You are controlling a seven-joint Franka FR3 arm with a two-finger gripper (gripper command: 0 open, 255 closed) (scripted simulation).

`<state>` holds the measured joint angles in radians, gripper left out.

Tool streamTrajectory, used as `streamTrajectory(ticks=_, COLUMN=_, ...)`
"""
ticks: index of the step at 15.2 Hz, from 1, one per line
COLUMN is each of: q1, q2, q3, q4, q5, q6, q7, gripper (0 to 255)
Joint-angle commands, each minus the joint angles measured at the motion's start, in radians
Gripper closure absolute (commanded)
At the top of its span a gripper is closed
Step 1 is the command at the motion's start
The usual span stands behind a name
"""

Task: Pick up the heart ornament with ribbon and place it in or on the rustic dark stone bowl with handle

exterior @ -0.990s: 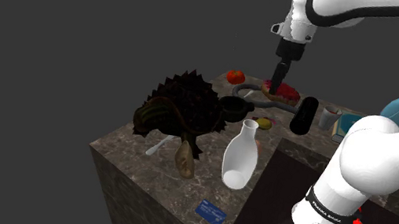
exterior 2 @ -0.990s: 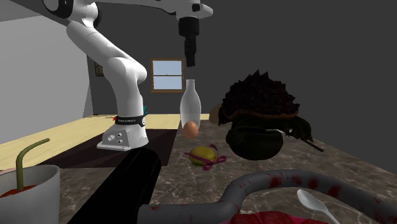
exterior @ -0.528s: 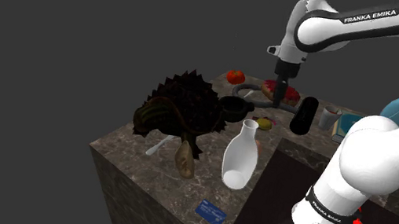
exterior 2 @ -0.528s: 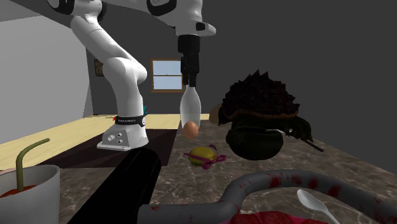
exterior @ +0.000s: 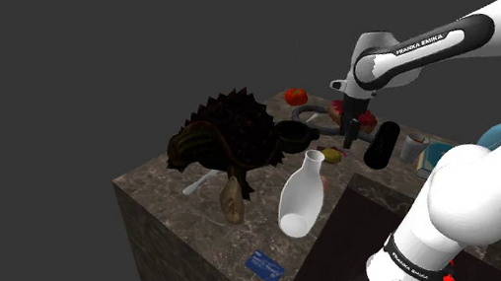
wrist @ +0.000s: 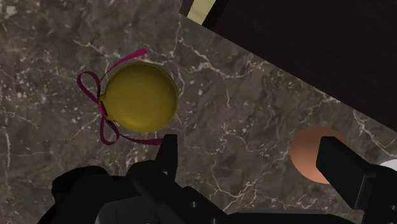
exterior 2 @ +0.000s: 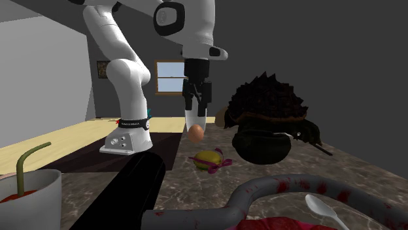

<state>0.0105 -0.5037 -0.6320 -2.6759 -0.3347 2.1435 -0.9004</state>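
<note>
Gripper (wrist: 254, 167) is open and empty, fingers spread wide with nothing touching them. It hangs low over the dark marble table (wrist: 242, 95), pointing straight down.

Heart ornament (wrist: 140, 95) is olive-yellow with a magenta ribbon. It lies flat on the table just outside the finger gap, beside one finger (wrist: 168, 151) and not between the two. The other finger sits over a brown egg-shaped thing (wrist: 315, 153).

In the second exterior view, the ornament (exterior 2: 209, 159) lies on the table below the gripper (exterior 2: 197, 108). The dark bowl with handle (exterior 2: 261, 145) is near it on that view's right, not touching. A spiky dark turtle-like figure (exterior 2: 268, 98) stands behind the bowl.

In the shoulder view, a white bottle (exterior: 301, 196) stands upright nearer the stand.
</note>
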Motion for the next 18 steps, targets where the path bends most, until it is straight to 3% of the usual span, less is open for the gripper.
streamTrajectory(ticks=1, q1=0.024, q2=0.088, q3=-0.06, q4=0.014, q5=-0.004, q6=0.07, q7=-0.084, gripper=0)
streamTrajectory(ticks=4, q1=0.072, q2=0.226, q3=-0.145, q4=0.047, q5=0.029, q6=0.163, q7=-0.214, gripper=0)
streamTrajectory(ticks=11, q1=0.102, q2=0.329, q3=-0.187, q4=0.008, q5=0.084, q6=0.292, q7=-0.261, gripper=0)
streamTrajectory(ticks=18, q1=0.105, q2=0.339, q3=-0.19, q4=0.006, q5=0.092, q6=0.303, q7=-0.266, gripper=0)
